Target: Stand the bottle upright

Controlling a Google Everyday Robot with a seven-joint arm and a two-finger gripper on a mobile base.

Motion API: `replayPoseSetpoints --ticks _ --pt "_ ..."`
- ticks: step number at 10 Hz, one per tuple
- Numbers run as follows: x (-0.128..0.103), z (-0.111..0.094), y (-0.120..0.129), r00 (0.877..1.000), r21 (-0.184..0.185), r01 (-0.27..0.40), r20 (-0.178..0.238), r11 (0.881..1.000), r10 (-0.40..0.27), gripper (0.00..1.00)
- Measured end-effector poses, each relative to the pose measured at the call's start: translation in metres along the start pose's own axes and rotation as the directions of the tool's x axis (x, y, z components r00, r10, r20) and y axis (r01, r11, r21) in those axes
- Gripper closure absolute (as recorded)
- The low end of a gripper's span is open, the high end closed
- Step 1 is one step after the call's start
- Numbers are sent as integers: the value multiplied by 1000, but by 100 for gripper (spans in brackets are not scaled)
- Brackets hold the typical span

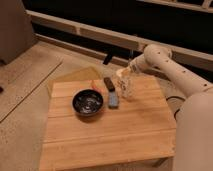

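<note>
The whitish-cream bottle (pixel 124 86) is at the back middle of the wooden table (pixel 125 130), just right of the blue-grey block (pixel 113 100). It looks roughly upright, with its base at or near the tabletop. My gripper (pixel 127 75) comes in from the right on the white arm (pixel 165 62) and is right at the bottle's top part. I cannot tell whether it is touching the bottle.
A black bowl (pixel 88 102) sits left of the block. A small black bar (pixel 109 83) and a small orange thing (pixel 94 84) lie behind them. A dark cable (pixel 175 102) hangs off the table's right side. Concrete floor lies to the left.
</note>
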Motion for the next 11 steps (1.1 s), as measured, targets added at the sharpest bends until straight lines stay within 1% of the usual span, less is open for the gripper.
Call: replayPoseSetpoints --ticks 1,4,5,6,11 --pt "-2 3 1 1000 -1 -3 -5 1000 3 65" --pt "-3 8 3 1000 -6 -16 -14 1000 16 32" --pt "-4 8 4 1000 -7 -18 -12 1000 18 23" --pt "-4 9 4 1000 -8 -20 -11 1000 20 20" --pt "-6 5 7 1000 -5 -28 -10 1000 28 20"
